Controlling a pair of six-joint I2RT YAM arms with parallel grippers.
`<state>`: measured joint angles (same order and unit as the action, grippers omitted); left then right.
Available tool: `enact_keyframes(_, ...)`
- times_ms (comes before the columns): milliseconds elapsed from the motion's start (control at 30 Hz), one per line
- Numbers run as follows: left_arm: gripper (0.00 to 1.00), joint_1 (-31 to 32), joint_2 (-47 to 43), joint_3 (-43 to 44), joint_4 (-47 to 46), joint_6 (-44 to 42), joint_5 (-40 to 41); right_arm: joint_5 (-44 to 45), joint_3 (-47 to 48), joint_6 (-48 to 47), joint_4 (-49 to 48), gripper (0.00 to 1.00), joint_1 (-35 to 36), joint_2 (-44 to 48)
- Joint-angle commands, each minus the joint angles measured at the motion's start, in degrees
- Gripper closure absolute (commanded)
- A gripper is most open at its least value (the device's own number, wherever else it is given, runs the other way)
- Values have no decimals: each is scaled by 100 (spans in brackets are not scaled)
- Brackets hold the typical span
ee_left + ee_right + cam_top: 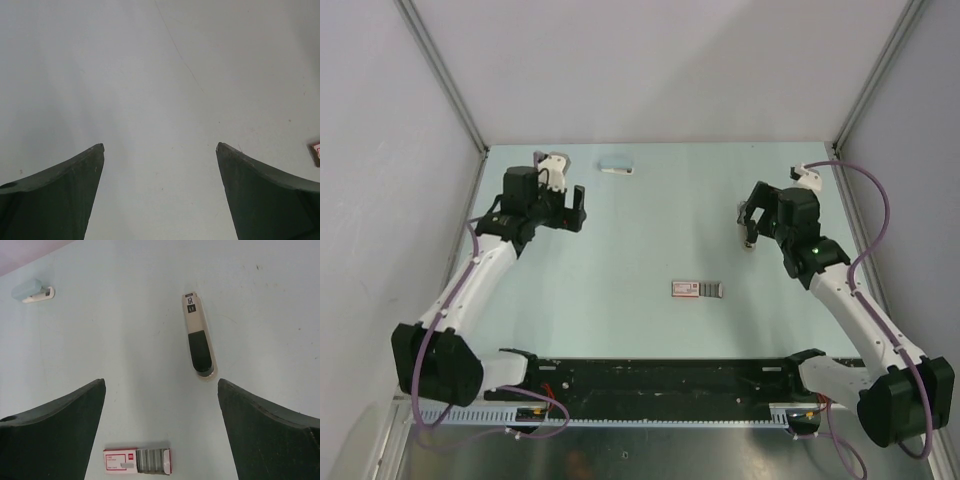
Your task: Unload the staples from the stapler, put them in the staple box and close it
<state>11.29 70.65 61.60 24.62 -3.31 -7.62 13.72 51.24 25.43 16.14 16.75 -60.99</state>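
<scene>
i am holding two pairs of jaws over the table (pixel 650 215), and both are standing wide apart with nothing between them. the left jaws are showing two dark fingers (pixel 60 195) at the bottom corners of the left wrist view, hanging over bare table, with one red-and-white corner peeking in at the right edge. the right jaws are gaping just as wide, their two fingers (pixel 55 425) framing the same pale surface.

just beyond the right jaws one oblong beige and black piece (pixel 199 335) is lying flat, apart from both fingers. nearer to me, between those fingers in the right wrist view, one small red-and-white labelled box (pixel 137 461) is lying on its side, its grey ribbed part showing at one end. from above, that box (pixel 698 289) is sitting near the middle of the table, between my two arms.

one stapler (pixel 617 163) is lying alone near the far edge of the table, pale blue and white, a little left of centre, well apart from both pairs of jaws. it is showing in the far left corner of the right wrist view (pixel 32 290).
</scene>
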Motion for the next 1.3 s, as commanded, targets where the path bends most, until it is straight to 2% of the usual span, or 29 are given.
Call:
enact_keyframes(0,1,82,480,331,-50,-90,-283,320,153,-16,115,1,223,-120)
enact_keyframes(100,1,198,1018,803,-66,-154,-415,715,153,-119,349,1,552,-286)
enact_keyframes(233,1,386,2088,1791,-66,-203,91,1122,74,-130,489,1,980,-451)
enact_keyframes(400,0,413,3616,3301,-57,456,575,1449,-53,-150,353,1,1504,-421)
enact_keyframes(633,1,457,5296,4980,-51,1222,715,1662,-73,-254,177,1,2002,-385)
enact_keyframes(833,0,479,6406,6061,-62,1802,901,1412,-204,-371,-151,1,2199,-430)
enact_keyframes(1033,1,554,7339,7319,-96,1798,638,1192,-261,-405,-378,3,2342,-664)
enact_keyframes(1167,0,640,7586,7609,-361,1714,718,1135,-303,-391,-485,3,2406,-833)
enact_keyframes(1267,1,687,7663,7628,-615,1741,1159,1085,-334,-382,-563,4,2425,-980)
